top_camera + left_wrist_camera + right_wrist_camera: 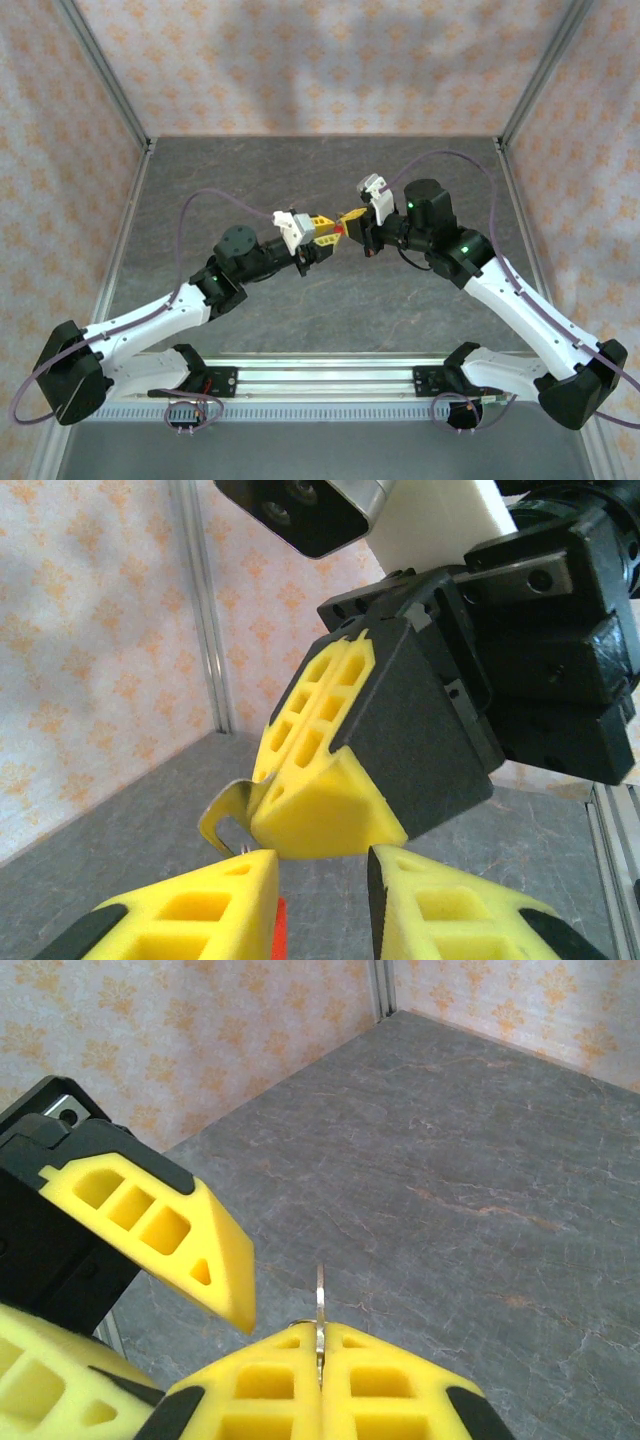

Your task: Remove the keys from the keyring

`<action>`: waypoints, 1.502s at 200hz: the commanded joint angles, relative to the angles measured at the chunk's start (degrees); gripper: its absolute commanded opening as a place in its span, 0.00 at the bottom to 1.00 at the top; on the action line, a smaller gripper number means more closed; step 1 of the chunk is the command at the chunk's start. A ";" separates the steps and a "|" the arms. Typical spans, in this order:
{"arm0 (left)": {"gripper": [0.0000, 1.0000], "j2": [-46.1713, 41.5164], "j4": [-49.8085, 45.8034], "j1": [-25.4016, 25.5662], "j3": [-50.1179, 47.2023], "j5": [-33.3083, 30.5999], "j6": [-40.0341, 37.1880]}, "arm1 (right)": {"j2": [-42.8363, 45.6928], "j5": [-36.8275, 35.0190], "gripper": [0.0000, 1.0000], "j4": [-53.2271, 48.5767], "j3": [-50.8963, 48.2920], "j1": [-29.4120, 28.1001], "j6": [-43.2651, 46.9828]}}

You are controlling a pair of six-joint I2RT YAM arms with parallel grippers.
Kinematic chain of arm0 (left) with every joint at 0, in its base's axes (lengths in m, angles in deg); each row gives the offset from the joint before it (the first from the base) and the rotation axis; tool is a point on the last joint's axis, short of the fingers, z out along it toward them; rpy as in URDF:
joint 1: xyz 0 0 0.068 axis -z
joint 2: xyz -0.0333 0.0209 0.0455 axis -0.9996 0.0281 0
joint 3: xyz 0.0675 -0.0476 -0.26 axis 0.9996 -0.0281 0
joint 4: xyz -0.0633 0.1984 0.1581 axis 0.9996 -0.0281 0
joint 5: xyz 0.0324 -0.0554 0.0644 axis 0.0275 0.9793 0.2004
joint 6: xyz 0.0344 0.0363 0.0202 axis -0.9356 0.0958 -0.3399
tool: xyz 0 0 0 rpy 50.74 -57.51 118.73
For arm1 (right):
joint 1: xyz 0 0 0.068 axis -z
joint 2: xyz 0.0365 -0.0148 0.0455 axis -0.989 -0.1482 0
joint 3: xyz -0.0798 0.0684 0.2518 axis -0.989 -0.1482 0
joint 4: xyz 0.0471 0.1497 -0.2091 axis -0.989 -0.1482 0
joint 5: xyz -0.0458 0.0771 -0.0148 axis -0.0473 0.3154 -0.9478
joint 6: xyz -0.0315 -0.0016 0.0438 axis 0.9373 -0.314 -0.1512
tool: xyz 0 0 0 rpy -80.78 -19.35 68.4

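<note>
pinching one metal piece (320, 1295), right pincer (320, 1338); left pincer (322, 865) parted.

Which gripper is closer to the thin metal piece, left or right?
Right. The right gripper is shut on the metal piece; the left gripper hovers just beside it, fingers apart.

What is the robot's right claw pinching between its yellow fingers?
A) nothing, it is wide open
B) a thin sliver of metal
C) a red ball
B: in the right wrist view the right gripper has its yellow fingers pressed together on a thin metal piece, seen edge-on.
</note>
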 commanded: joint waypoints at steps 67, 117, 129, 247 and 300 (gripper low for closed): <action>0.21 1.74 -2.27 -0.05 2.83 -1.52 0.08 | 2.48 1.89 0.00 0.04 0.39 0.02 1.26; 0.09 2.37 -2.40 -0.05 3.66 -1.61 -0.18 | 3.23 1.95 0.00 0.21 -0.14 0.01 1.15; 0.06 2.36 -2.19 -0.05 3.63 -1.69 -0.07 | 3.29 1.81 0.00 0.21 -0.23 0.01 0.90; 0.00 0.09 10.08 -0.05 -2.03 -4.08 3.68 | 3.62 1.73 0.00 7.15 -2.95 0.10 -12.38; 0.26 -2.18 5.63 -0.05 -3.13 -5.62 2.75 | 2.09 0.36 0.00 0.39 0.46 0.10 -8.42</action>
